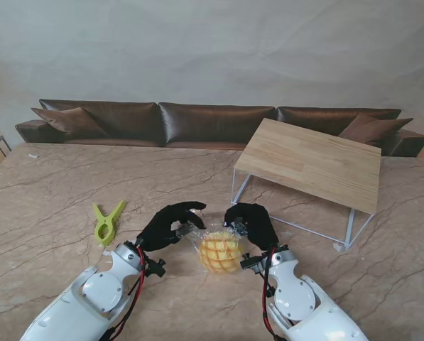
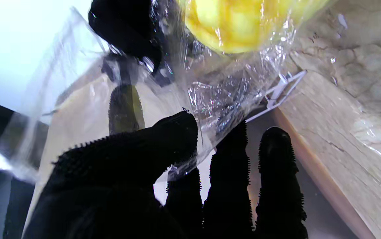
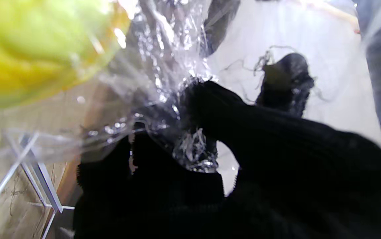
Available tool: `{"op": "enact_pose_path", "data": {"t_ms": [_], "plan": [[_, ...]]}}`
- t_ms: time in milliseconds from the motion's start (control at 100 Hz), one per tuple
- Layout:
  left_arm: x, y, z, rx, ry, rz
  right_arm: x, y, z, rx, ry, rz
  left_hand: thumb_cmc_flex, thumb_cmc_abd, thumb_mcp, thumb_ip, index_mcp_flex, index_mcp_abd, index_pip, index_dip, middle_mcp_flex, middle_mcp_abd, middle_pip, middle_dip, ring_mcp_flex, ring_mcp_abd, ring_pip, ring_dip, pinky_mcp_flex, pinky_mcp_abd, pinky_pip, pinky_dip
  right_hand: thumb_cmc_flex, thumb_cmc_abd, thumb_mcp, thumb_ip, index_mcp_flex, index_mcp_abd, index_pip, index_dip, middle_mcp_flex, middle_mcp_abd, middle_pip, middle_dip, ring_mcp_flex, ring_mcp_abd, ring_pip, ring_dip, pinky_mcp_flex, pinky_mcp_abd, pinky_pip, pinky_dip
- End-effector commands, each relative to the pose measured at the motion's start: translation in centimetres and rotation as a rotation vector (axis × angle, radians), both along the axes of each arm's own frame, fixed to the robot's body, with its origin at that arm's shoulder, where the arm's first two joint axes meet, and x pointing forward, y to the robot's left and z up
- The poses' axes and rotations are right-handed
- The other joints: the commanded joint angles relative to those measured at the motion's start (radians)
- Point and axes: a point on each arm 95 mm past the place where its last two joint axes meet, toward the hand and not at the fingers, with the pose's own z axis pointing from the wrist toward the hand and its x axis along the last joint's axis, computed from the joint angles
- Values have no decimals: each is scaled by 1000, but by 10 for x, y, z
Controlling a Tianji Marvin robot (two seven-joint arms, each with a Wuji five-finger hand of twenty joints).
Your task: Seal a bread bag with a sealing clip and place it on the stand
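The left hand (image 1: pixel 167 225), in a black glove, sits just left of centre in the lower half of the stand view, thumb and fingers half open at the clear film at the neck of the bread bag (image 1: pixel 217 249). Its wrist view shows no firm grasp — the thumb (image 2: pixel 163 142) stands apart from the fingers, crinkled plastic between them, with the yellow bread (image 2: pixel 240 23) showing through the film at the top of that frame. The right hand (image 1: pixel 253 224), just right of centre, is clenched on the bag's neck; in its own wrist view the film (image 3: pixel 193 149) bunches up between thumb and fingers.

The bag hangs between the two hands, its bread-filled end toward the lower centre of the stand view, on or just over the marble table (image 1: pixel 48 206) — I cannot tell which.

The green sealing clip (image 1: pixel 106 221) lies on the table in the left part of the frame, apart from the left hand. The wooden-topped stand (image 1: pixel 311 162) with white wire legs fills the right-centre, beyond the right hand. A brown sofa (image 1: pixel 197 122) runs across the middle of the frame behind the table.
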Motion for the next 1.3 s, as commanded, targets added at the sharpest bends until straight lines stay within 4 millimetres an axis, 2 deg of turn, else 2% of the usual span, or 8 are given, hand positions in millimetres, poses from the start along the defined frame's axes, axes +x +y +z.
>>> {"op": "enact_pose_path", "data": {"t_ms": [0, 190, 440, 540, 620, 750, 1030, 1290], "plan": [[-2, 3, -6, -31, 12, 41, -1, 3, 2, 11, -6, -3, 52, 42, 12, 20, 109, -33, 98, 22, 37, -34, 21, 5, 44, -12, 24, 8, 35, -24, 22, 24, 115, 68, 68, 29, 59, -14, 80, 40, 10, -108, 158, 66, 9, -3, 43, 23, -3, -6, 3, 23], [1, 13, -8, -60, 67, 31, -2, 2, 4, -23, -50, -21, -37, 82, 87, 86, -78, 27, -72, -51, -41, -30, -24, -16, -89, -17, -20, -144, -48, -41, -56, -37, 116, 64, 78, 27, 62, -15, 94, 52, 12, -117, 166, 82, 8, -4, 44, 34, -6, -8, -8, 26], [8, 25, -1, -147, 120, 7, -3, 2, 3, -69, -95, -30, -639, 175, 315, 145, -290, 103, -227, -79, -85, -22, -68, -44, -238, 1, -83, -187, -203, -12, -244, -29, 117, 64, 84, 25, 65, -12, 126, 69, 10, -120, 171, 99, 5, -7, 41, 46, -11, -16, -24, 31], [11, 29, 4, -179, 133, 35, -4, 1, 3, -88, -112, -38, -747, 339, 154, 253, -280, 136, -228, -79, -75, -1, -76, -49, -263, 25, -94, -189, -239, 3, -299, -14, 117, 64, 83, 25, 66, -20, 138, 77, 8, -122, 170, 101, 3, -7, 39, 50, -10, -18, -28, 34], [13, 29, 11, -176, 138, 79, -5, 1, 3, -100, -122, -35, -818, 498, -339, 301, -265, 162, -239, -85, -61, 16, -76, -47, -258, 33, -87, -181, -238, 7, -300, 7, 117, 64, 83, 25, 67, -22, 145, 82, 9, -125, 168, 100, 2, -8, 38, 51, -11, -18, -29, 36], [13, 21, 24, -109, 166, 131, -5, 1, 3, -110, -136, -29, -747, 526, -655, 223, -279, 218, -275, -102, -74, 26, -71, -45, -265, 23, -82, -181, -238, -14, -290, 1, 117, 63, 84, 26, 69, -22, 154, 88, 11, -127, 167, 99, 1, -8, 37, 53, -12, -20, -32, 39], [12, 3, 40, 165, 194, 15, -5, 4, 5, -160, -188, -17, -641, 306, -695, 135, -446, 327, -370, -142, -151, 26, -79, -48, -309, 2, -96, -188, -254, -33, -296, -10, 115, 62, 88, 27, 67, -23, 158, 93, 16, -138, 168, 99, -1, -9, 32, 58, -14, -23, -39, 43], [5, 0, 28, 337, 173, -109, -6, 6, 5, -161, -188, -20, -644, 48, -402, 77, -439, 331, -348, -135, -84, 17, -22, -8, -268, -3, -75, -166, -249, -17, -313, -13, 115, 62, 90, 27, 67, -20, 153, 93, 18, -138, 171, 102, 0, -10, 31, 63, -14, -25, -42, 46]]}}
